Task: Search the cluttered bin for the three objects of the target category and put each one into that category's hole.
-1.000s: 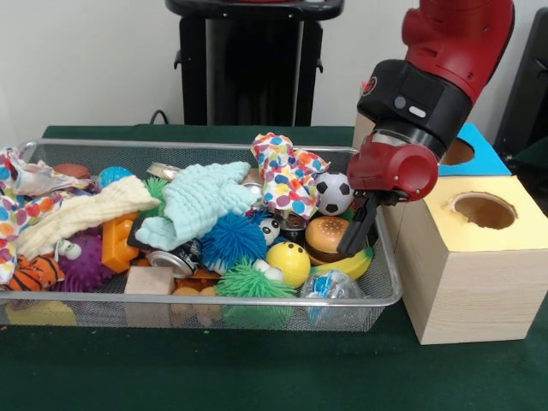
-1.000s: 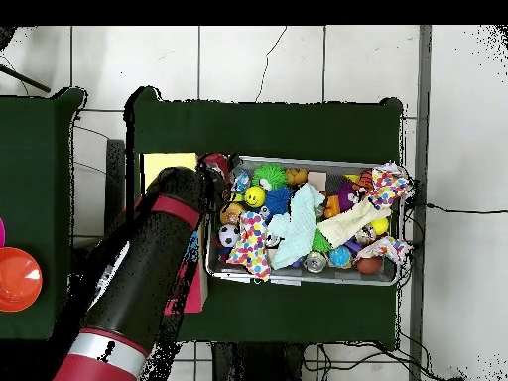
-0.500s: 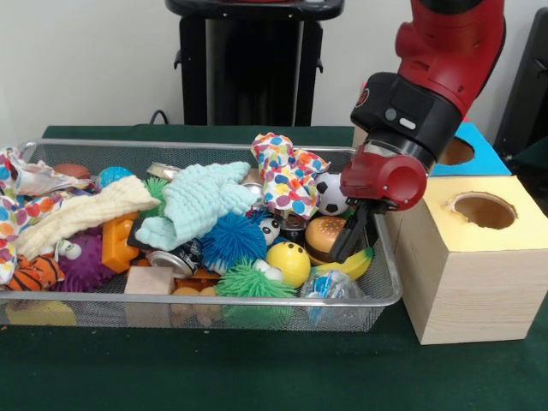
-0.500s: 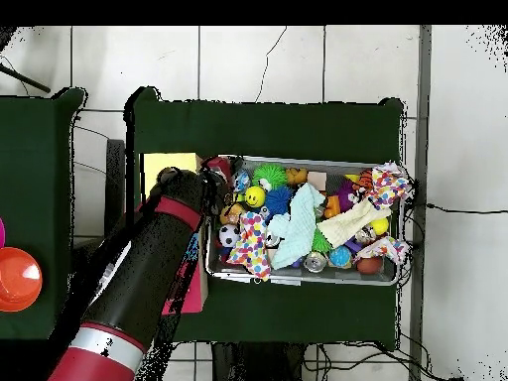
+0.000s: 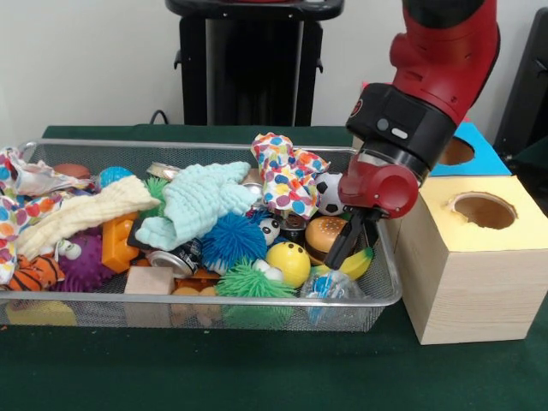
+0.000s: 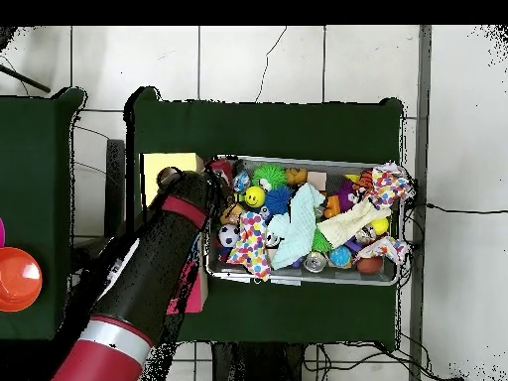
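The wire mesh bin [image 5: 214, 144] is full of toys and cloths; it also shows in the overhead view [image 6: 298, 282]. Two white crinkly bags with orange, red and blue print hang over its left end, one farther [image 5: 26, 177] and one nearer [image 5: 12, 224]; from above they lie at the right end [image 6: 390, 248] [image 6: 391, 183]. A clear bag with blue print [image 5: 330, 285] lies in the near right corner. My gripper [image 5: 340, 247] is down inside the bin's right end, beside a burger toy [image 5: 325, 235] and a banana toy [image 5: 355, 264], just above the clear bag.
A wooden box with a yellow top and a round hole [image 5: 481, 211] stands right of the bin, and one with a blue top [image 5: 469, 145] behind it. A polka-dot cloth [image 5: 285, 175], a mint cloth [image 5: 201, 201] and a pale yellow cloth [image 5: 81, 214] lie on the pile.
The gripper has moved left, away from the yellow-topped box and farther into the bin's right end. Nothing in the bin has shifted.
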Robot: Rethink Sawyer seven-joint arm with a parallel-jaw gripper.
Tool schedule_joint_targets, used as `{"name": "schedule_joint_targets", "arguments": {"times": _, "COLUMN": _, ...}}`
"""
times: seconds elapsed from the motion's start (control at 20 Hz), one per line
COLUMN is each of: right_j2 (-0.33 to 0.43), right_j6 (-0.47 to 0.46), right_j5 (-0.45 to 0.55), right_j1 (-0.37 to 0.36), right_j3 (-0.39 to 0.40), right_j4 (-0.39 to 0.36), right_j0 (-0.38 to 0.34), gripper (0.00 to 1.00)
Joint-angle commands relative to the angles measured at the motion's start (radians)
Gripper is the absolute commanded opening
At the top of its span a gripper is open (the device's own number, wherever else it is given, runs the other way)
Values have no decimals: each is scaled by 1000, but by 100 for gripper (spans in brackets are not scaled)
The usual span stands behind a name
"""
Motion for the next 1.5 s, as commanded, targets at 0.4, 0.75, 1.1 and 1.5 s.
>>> {"name": "schedule_joint_targets", "arguments": {"times": 0.4, "right_j2": 172, "right_j6": 144, "right_j5": -31, "right_j1": 23, "right_j3": 1, "right_j4": -1, "right_j0": -27, "gripper": 0}}
{"name": "schedule_joint_targets", "arguments": {"times": 0.75, "right_j2": 161, "right_j6": 157, "right_j5": -33, "right_j1": 7, "right_j3": 24, "right_j4": 0, "right_j0": -16, "gripper": 0}}
{"name": "schedule_joint_targets", "arguments": {"times": 1.1, "right_j2": 165, "right_j6": 185, "right_j5": -50, "right_j1": -24, "right_j3": 75, "right_j4": 15, "right_j0": -24, "gripper": 0}}
{"name": "schedule_joint_targets", "arguments": {"times": 1.5, "right_j2": 243, "right_j6": 197, "right_j5": -93, "right_j1": -92, "right_j3": 159, "right_j4": 36, "right_j0": -121, "gripper": 0}}
